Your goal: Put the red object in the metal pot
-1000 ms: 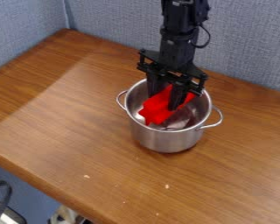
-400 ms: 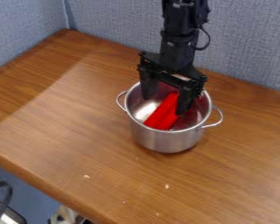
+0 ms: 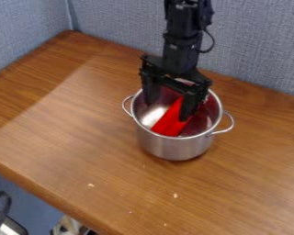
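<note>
Red block [image 3: 175, 118] now lies inside the steel pot [image 3: 175, 145], dropped; tool [image 3: 175, 92] at twelve o'clock stands released, task seemingly done.

A single black arm is seen coming down from the top edge of the view, held nearly vertical. At its lower end the gripper [image 3: 175, 92] is pointed straight down. Its two fingers [image 3: 149, 90] are spread wide apart, one to each side of the centre line, with a clear gap left between them. Nothing is clamped between the fingers.
</note>
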Robot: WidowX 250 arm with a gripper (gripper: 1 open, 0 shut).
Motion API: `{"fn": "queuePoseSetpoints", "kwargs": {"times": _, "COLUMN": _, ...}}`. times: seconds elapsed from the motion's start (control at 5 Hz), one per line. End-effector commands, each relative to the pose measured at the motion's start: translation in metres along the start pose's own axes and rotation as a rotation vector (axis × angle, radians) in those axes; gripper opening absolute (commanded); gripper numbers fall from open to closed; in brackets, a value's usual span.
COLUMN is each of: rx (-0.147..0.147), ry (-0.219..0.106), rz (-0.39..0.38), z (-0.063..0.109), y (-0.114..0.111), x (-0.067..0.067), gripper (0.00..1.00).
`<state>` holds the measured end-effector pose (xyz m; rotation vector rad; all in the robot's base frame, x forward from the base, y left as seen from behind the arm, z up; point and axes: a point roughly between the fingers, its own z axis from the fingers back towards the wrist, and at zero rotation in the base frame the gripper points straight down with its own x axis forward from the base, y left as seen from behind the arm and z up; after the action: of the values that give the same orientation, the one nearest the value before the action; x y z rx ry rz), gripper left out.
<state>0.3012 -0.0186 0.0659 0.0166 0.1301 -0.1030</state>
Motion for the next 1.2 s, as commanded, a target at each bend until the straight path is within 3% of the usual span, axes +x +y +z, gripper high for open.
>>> {"fn": "queuePoseSetpoints", "kwargs": {"times": 0.0, "rx": 0.003, "ry": -0.047, "rz": 0.023, "z": 0.011, "y": 0.007, "x": 0.008, "gripper": 1.0}}
{"fn": "queuePoseSetpoints", "kwargs": {"times": 1.0, "rx": 0.01, "ry": -0.035, "rz": 0.075, "z": 0.003, "y": 0.02, "x": 0.012, "gripper": 1.0}}
